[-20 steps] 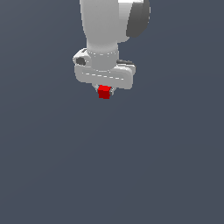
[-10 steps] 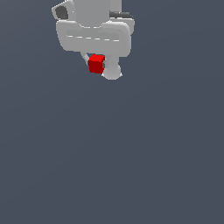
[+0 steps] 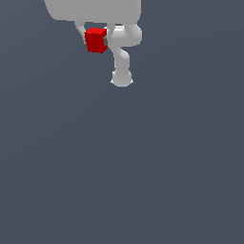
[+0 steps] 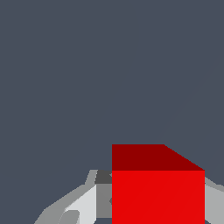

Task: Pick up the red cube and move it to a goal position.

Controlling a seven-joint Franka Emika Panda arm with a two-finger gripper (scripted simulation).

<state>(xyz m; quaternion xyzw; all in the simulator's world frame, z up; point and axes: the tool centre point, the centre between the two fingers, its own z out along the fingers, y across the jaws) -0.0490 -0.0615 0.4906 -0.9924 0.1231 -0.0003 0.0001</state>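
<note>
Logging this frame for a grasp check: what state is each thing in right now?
Small bright red cube: held off the ground between the gripper's fingers, sitting level.
White parallel gripper: shut on the cube, a finger on either side.

The red cube (image 3: 96,40) has flat, matte faces with no shine, smooth and untextured. The gripper (image 3: 96,34) looks like smooth pale-grey plastic with a soft, dull finish. The dark slate ground (image 3: 143,167) beneath is uniformly matte and featureless.
</note>
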